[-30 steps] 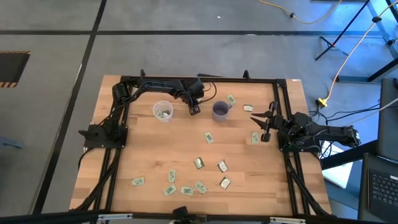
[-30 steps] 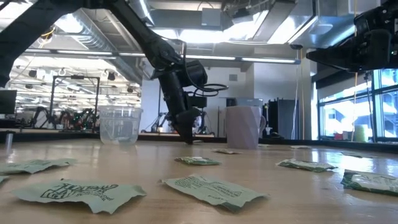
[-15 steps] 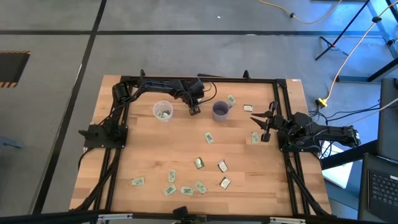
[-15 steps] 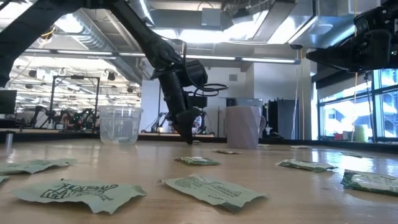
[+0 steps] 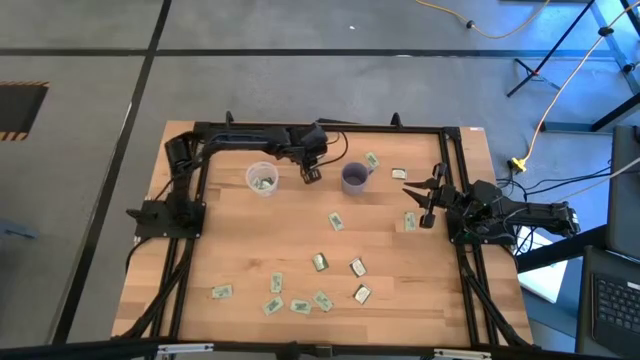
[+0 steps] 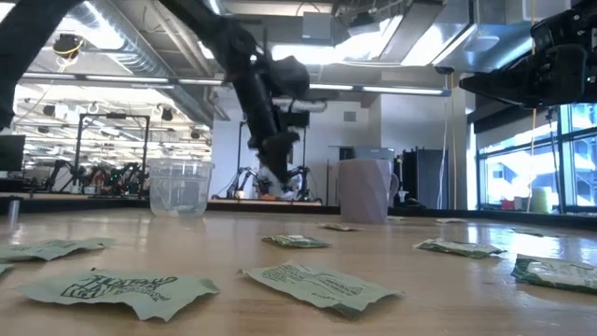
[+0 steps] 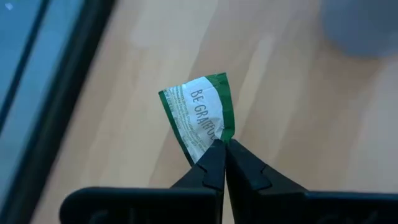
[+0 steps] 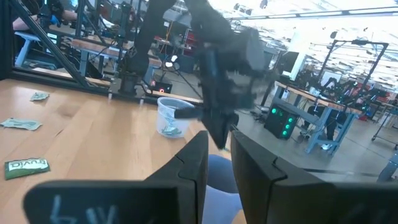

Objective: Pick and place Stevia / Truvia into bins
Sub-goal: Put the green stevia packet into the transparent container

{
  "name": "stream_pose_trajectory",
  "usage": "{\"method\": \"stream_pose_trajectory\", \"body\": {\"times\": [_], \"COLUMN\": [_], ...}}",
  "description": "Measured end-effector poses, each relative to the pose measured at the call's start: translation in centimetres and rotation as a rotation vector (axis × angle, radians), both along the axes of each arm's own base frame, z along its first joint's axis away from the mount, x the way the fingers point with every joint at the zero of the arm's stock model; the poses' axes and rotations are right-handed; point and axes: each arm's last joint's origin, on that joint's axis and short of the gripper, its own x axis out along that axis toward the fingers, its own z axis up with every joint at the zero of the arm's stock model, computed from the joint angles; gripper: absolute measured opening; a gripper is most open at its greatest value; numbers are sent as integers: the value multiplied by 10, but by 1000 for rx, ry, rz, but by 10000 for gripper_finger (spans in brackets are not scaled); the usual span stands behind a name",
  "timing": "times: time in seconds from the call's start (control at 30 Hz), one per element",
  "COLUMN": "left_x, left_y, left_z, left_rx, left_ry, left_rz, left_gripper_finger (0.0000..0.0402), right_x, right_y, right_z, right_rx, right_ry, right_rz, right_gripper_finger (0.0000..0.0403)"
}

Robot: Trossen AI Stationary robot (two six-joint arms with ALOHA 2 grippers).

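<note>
Fingers of the left gripper (image 7: 221,146) are pinched shut on one corner of a green and white packet (image 7: 200,117), which sticks up from the tips above the worktop (image 5: 300,240). It hangs between the clear cup (image 5: 262,180) and the purple mug (image 5: 354,178), so either bin lies a short sideways reach away. The right gripper (image 5: 427,215) waits beside the far packets, fingers partly open and empty.

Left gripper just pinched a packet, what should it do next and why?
Probably carry it over to the clear cup and release. The left gripper is shut on a green and white packet, lifted off the table, and that cup already holds packets.
</note>
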Motion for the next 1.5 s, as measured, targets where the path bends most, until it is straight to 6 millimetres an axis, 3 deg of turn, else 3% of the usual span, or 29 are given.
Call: {"method": "stream_pose_trajectory", "body": {"times": [0.33, 0.57, 0.73, 0.97, 1.2, 1.5], "left_x": [-35, -70, -90, -104, -114, -116], "left_y": [-49, -81, -94, -102, -99, -87], "left_z": [71, 90, 82, 52, 31, 29], "left_rx": [-27, -79, -53, -85, -97, -76], "left_ry": [-4, 53, 125, 204, 257, 233], "left_rz": [-17, 50, 151, 213, 258, 320], "left_gripper_finger": [3, 4, 3, 6, 6, 5], "right_x": [0, 0, 0, 0, 0, 0], "right_y": [0, 0, 0, 0, 0, 0], "right_z": [0, 0, 0, 0, 0, 1], "right_rx": [1, 1, 1, 1, 1, 3], "right_ry": [1, 2, 2, 1, -3, -12], "right_rz": [0, 0, 0, 0, 0, 0], "right_gripper_finger": [75, 75, 74, 75, 75, 75]}}
